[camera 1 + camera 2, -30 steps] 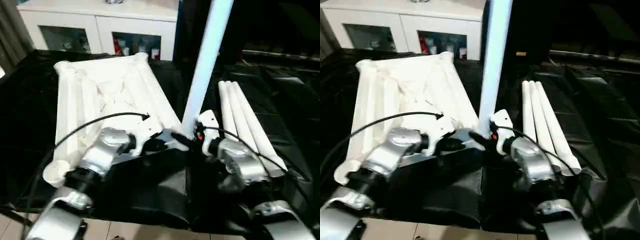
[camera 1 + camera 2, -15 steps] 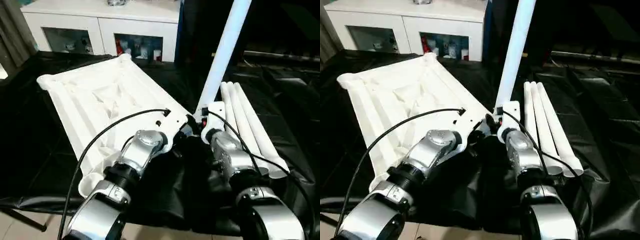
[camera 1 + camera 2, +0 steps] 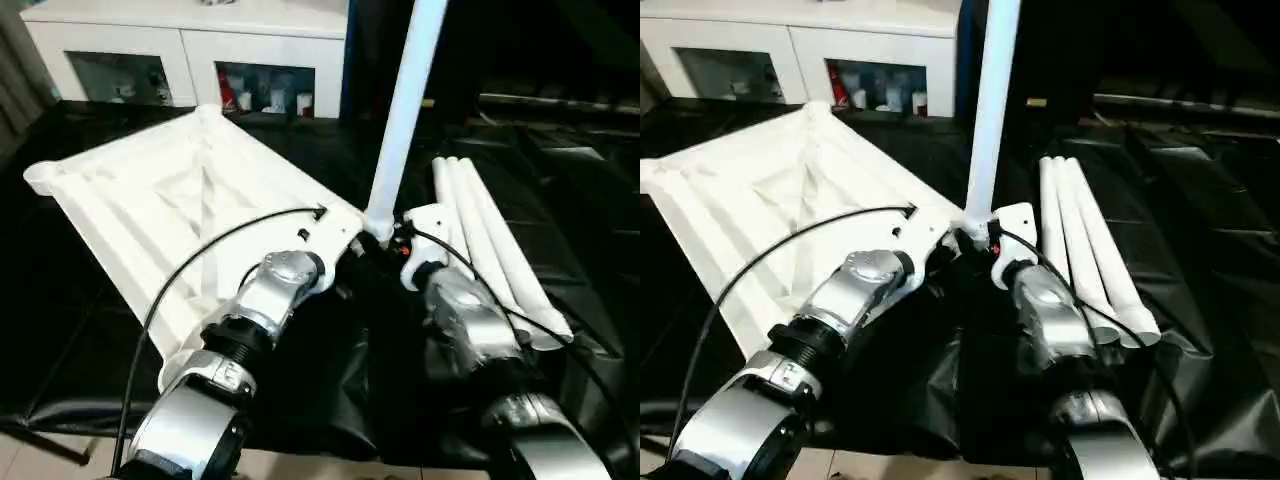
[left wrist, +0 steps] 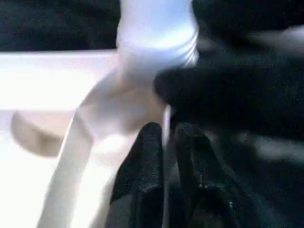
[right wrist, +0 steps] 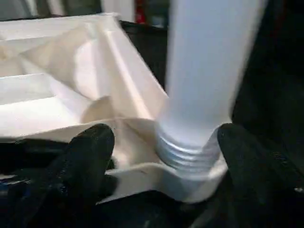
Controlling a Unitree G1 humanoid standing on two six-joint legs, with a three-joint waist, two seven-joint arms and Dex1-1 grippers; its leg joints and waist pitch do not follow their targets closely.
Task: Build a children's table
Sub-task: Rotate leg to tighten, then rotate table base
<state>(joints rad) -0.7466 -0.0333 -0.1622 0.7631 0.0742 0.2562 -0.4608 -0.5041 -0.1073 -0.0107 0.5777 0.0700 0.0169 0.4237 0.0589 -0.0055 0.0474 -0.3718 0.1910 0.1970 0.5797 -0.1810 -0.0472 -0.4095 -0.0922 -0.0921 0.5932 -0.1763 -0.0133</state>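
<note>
My right gripper stands spread, one finger either side of the upright leg, whose threaded base sits in the near corner socket of the upturned tabletop. My left gripper, fingers nearly together, pinches the thin rim beside that socket. I judge that the leg must stay vertical while turned, threads still showing. Count: one tabletop, one leg standing, three loose legs lying beyond my right gripper.

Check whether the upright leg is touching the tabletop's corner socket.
Touching. In the right wrist view the upright leg stands with its threaded end seated in the tabletop corner socket, no gap between them.
</note>
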